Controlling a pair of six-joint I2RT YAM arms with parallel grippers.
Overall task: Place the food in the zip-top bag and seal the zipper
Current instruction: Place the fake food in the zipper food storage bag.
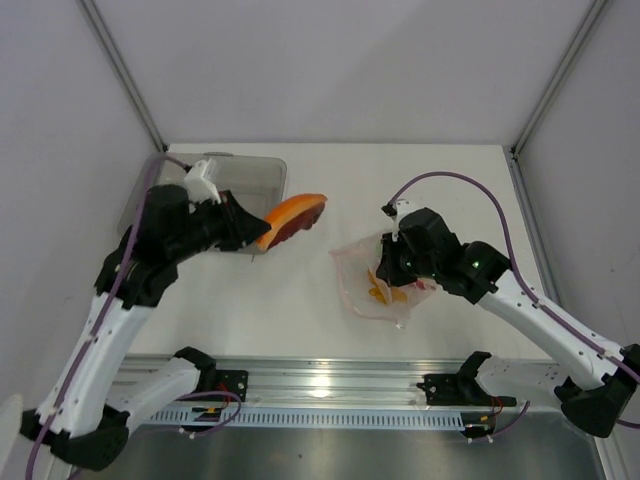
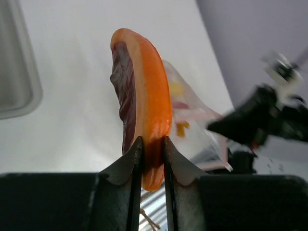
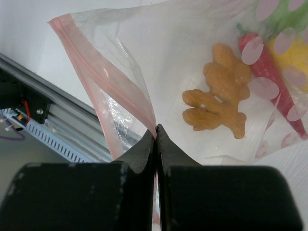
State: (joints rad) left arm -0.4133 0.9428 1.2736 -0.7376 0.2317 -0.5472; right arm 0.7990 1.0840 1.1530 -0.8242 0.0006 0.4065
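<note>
your left gripper (image 2: 151, 149) is clamped on the low end of the orange-red slice (image 2: 144, 96), jaws tight on its rim. the slice's long axis runs straight out from the fingertips. it's held in the air, off the table, in front of the grey tray (image 1: 250, 170).

the zip-top bag (image 1: 375, 280) lies to the right of the slice and a bit nearer the bases. there's a clear gap between them, so your carry goes rightward. the right gripper (image 3: 155, 132) is pressed together on the upper lip of the mouth, near its middle, so it looks like the holder. the left arm is the one to deliver.

i can't tell how wide the mouth gapes.

counts:
- 1 slice outside the bag
- 1 bag
- 1 tray
- inside the bag: 1 orange lump (image 3: 219, 91), 1 red chili (image 3: 269, 82), and yellow (image 3: 293, 62) and green (image 3: 288, 19) bits cut off at the frame edge, number unclear
</note>
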